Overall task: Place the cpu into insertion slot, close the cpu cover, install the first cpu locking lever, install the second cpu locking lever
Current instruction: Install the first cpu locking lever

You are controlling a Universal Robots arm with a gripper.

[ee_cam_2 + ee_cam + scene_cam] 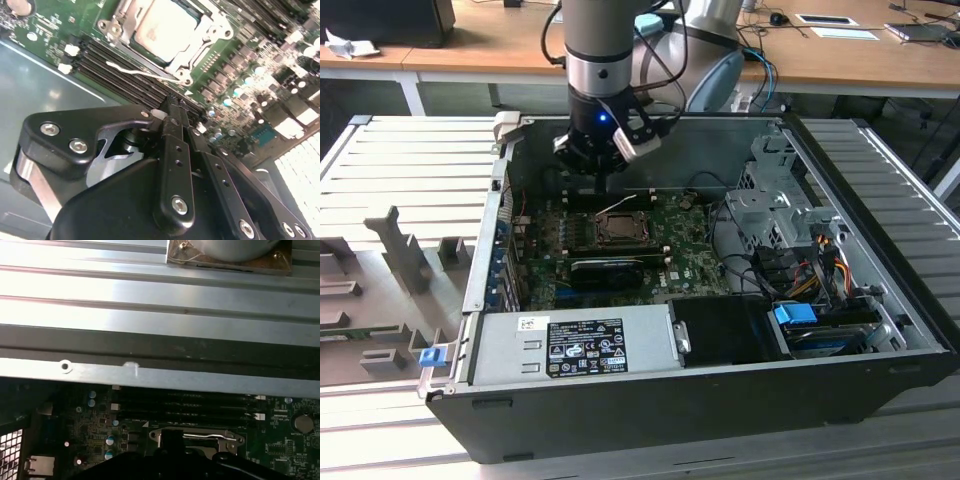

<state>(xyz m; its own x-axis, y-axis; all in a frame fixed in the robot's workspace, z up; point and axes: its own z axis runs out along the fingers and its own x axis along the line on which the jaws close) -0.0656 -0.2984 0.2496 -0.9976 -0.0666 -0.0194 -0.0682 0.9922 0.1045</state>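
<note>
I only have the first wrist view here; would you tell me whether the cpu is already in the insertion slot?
Observer: Yes; in the second wrist view the cpu lies in the insertion slot, pale face up.
Operator: Thank you; is the cpu cover down?
Observer: The cpu cover lies flat around the cpu, which shows through its window.
Operator: And where is the gripper?
Observer: In the exterior view the gripper hangs over the motherboard on the slot's far side, apart from it.

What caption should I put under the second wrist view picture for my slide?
Black pincer hovers over the green motherboard, near the pale silver square cpu seated in its metal-rimmed socket.
</note>
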